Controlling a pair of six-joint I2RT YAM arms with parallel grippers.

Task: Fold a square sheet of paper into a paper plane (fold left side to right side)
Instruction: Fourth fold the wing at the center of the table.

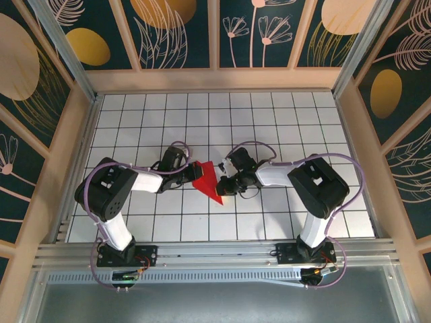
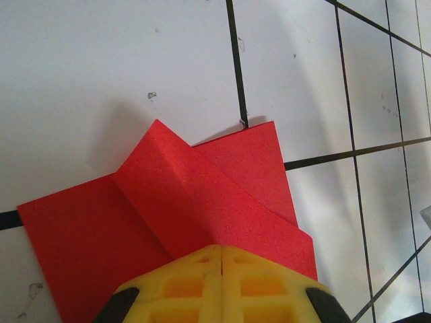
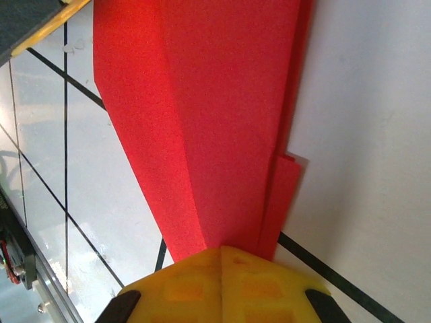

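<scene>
Top external: red paper point(image 1: 207, 180), folded to a near-pointing wedge, pinched by left jaws and pressed by right jaws.

Right gripper point(image 3: 221, 252) pressing on red paper point(image 3: 215, 114).
Its yellow fingers point(image 3: 269, 277) meet with no gap at the paper's narrow end. From there the paper widens upward in creased layers over the white gridded table point(image 3: 363, 134), with a thin flap along its right edge.
</scene>
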